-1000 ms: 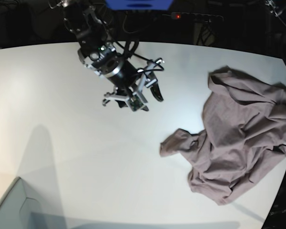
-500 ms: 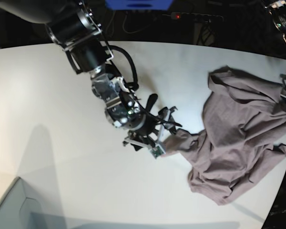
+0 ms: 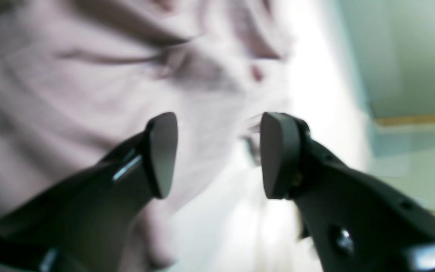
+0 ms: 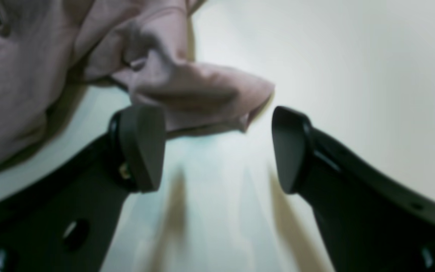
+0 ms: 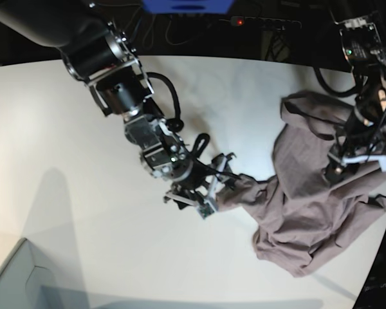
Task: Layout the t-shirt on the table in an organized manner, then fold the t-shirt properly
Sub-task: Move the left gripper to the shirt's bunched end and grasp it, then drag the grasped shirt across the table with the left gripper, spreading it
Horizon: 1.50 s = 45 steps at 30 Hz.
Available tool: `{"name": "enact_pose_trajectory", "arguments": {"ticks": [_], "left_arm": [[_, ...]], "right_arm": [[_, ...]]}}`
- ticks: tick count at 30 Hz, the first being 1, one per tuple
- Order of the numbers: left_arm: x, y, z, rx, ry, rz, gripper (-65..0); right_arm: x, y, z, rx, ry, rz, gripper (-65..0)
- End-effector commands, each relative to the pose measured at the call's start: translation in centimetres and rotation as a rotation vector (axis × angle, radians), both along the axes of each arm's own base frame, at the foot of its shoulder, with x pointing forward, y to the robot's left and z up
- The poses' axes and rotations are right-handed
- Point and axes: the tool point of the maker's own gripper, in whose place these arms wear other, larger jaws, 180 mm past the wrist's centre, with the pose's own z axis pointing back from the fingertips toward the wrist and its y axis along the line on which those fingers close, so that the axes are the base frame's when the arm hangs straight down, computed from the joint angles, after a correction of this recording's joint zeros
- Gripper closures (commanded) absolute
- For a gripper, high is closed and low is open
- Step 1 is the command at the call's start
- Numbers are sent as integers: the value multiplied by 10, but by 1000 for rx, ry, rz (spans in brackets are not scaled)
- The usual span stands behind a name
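base view: t-shirt (image 5: 321, 199) crumpled on table (image 5: 64, 129); right gripper (image 5: 213, 187) fingers spread around sleeve tip; left gripper (image 5: 347, 164) fingers spread over shirt.

My right arm reaches from the upper left of the base view down toward centre, its right gripper (image 5: 217, 183) low with jaws spread wide, nothing between the pads (image 4: 142, 147). My left arm hangs at the right edge, wrist bent downward, left gripper (image 3: 217, 155) parted and unloaded; the wrist view is blurred
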Motion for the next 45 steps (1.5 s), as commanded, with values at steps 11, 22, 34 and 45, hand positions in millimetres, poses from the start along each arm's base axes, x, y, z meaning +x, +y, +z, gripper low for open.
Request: {"name": "enact_pose_trajectory", "arguments": {"ticks": [11,22,34,45], "left_arm": [[129,-78,-5,156,62,-143,-341],[175,-110,-69,293,199,-159,-341],[100,-218,-153,347,397,-467,-339],[38,-276,-186,304,442,-650,-339]], "right_arm": [[-50,-103,-23,-62,-18,-111,-444],[-67,-153,-19,-31,-20,-280,-444],[-38,-254,37,-14,-175,-566,-444],[-41,-343,84,-29,-303,-794,-444]]}}
